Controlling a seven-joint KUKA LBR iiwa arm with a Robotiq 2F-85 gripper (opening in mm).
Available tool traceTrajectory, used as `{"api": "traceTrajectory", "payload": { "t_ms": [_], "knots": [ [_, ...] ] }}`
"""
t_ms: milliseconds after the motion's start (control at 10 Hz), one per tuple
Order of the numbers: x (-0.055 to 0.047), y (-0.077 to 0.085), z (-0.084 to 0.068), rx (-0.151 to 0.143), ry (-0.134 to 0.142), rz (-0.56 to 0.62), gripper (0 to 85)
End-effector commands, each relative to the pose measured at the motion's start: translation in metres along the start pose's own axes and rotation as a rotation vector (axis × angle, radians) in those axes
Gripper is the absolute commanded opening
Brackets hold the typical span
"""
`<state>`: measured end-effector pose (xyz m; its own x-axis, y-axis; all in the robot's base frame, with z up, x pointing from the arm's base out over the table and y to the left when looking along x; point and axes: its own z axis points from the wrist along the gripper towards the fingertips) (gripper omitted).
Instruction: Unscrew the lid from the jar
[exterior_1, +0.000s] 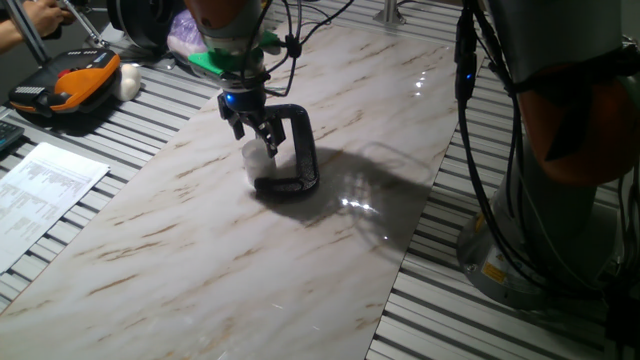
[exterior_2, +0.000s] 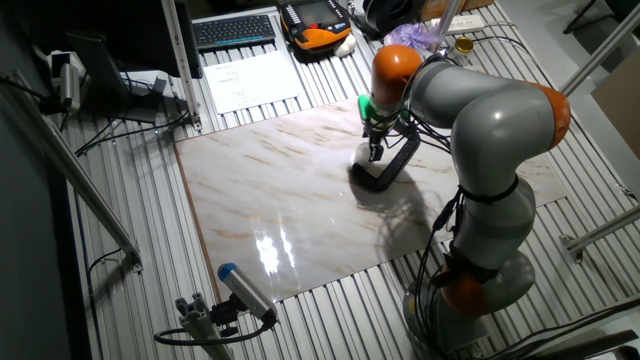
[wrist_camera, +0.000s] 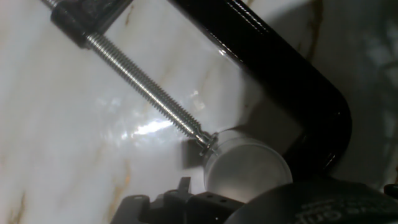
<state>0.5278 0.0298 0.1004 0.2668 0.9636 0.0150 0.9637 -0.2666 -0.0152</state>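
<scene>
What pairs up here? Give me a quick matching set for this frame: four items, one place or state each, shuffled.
Things:
1. jar
2. C-clamp
3. pincer
4. paper sheet

Places or states:
A. black frame lying on the marble board
B. flat on the slatted table, off the board
C. pressed by the clamp's screw tip
D. hanging right above the jar

Pairs: 1-C, 2-A, 3-D, 4-B

Black clamp (wrist_camera: 298, 81), whitish lid (wrist_camera: 249, 168), brown-veined white marble table (exterior_1: 200, 260).
</scene>
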Motion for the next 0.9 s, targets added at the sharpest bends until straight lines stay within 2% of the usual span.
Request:
{"api": "traceTrajectory", "payload": {
  "t_ms": [0,200,400,800],
  "knots": [
    [0.0001,0.0004,0.0010,-0.005,0.006,0.090,85.0],
    [0.0003,0.0010,0.0028,-0.013,0.013,0.085,85.0],
    [0.0000,0.0000,0.0000,0.004,-0.002,0.067,85.0],
    [0.0001,0.0003,0.0015,-0.001,0.003,0.050,85.0]
  ]
}}
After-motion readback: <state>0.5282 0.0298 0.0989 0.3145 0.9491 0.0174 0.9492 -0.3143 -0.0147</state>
